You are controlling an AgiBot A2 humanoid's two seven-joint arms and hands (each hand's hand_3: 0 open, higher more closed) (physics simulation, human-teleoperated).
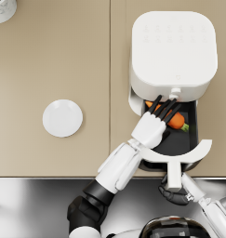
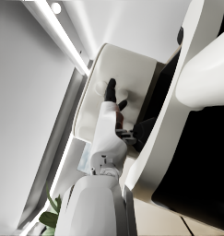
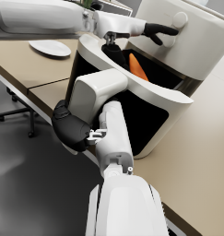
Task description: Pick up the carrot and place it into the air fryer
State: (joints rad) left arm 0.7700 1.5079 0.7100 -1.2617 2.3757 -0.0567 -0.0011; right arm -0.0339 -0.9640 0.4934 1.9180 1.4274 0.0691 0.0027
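While the air fryer [image 1: 172,49] stands at about 1 o'clock in the head view with its dark drawer [image 1: 191,139] pulled out toward the robot, the carrot [image 1: 176,121] lies inside that drawer, near the body of the appliance. Its long axis runs roughly from 10 o'clock to 4 o'clock, with the green end toward 4 o'clock. The left hand [image 1: 156,121] reaches over the drawer from 7 o'clock, its dark fingers [image 1: 166,108] extended toward 1 o'clock and overlapping the carrot's middle. Whether those fingers grip the carrot or have let it go cannot be told: the head view hides the contact, and the right wrist view shows the carrot [image 3: 137,68] in the drawer just beside the left hand [image 3: 114,48], with no clear pinch. The right hand [image 1: 174,195] sits at 5 o'clock, wrapped around the drawer handle [image 1: 174,174]; the right wrist view confirms the right hand [image 3: 71,129] closed on the handle [image 3: 97,94]. A white plate [image 1: 62,118] rests at 9 o'clock on the tan counter [image 1: 54,60], well apart from the appliance. Judgement: placement appears essentially complete. The left hand is the nearer one, and its way out lies back toward 7 o'clock, along its own forearm, clear of the drawer rim.
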